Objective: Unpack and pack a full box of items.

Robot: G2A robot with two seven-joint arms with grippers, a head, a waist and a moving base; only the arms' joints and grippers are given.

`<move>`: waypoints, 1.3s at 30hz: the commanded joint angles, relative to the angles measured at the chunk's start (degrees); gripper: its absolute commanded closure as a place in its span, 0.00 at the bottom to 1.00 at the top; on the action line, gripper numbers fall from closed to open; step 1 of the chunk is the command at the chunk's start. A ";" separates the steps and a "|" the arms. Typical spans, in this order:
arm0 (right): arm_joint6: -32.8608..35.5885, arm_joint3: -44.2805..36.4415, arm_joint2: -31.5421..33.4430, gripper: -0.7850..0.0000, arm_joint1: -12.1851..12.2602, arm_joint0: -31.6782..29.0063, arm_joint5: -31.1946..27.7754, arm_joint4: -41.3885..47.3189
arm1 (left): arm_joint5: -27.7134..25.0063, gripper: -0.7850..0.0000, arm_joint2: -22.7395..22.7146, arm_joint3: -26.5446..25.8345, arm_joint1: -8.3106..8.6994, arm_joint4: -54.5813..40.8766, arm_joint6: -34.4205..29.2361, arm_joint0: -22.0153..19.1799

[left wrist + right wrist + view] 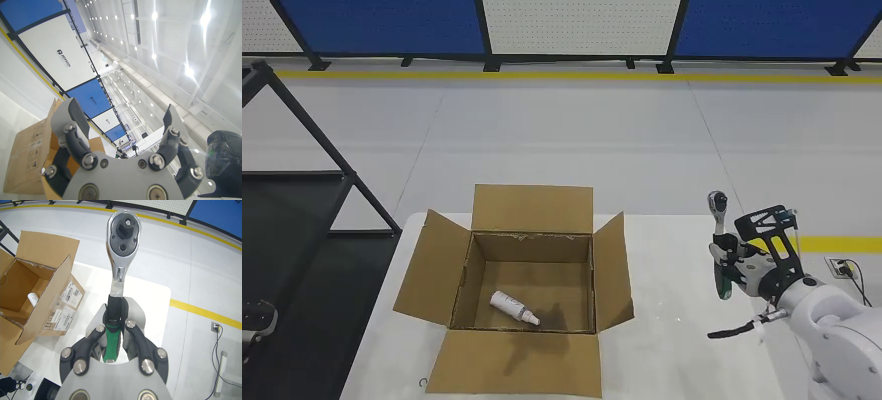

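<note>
An open cardboard box [532, 247] stands on the white table [672, 330], flaps spread. A small white bottle [514, 307] lies on its floor, also seen as the bottle [33, 298] in the right wrist view. My right gripper [725, 268] is over the table's right part, well clear of the box, shut on a ratchet wrench [121, 255] with a chrome head and a green and black handle. The wrench [720, 228] points away from me. My left gripper [121, 115] stands open with nothing between its fingers, tilted up toward the ceiling beside a box flap [28, 151].
A black metal rack [292, 220] stands left of the table. Bare table surface lies between the box and the right gripper. Blue and white partition panels [572, 25] line the far floor behind a yellow line.
</note>
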 commanded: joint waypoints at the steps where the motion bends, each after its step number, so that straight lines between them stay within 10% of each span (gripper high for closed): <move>1: 0.00 0.00 0.00 1.00 0.00 0.00 0.00 0.00 | 0.00 0.00 0.00 0.00 0.00 0.00 0.00 0.00; 39: 4.61 0.76 -0.52 1.00 1.85 -3.51 -2.46 -2.11 | 0.00 0.00 0.00 0.00 0.00 0.00 0.00 0.00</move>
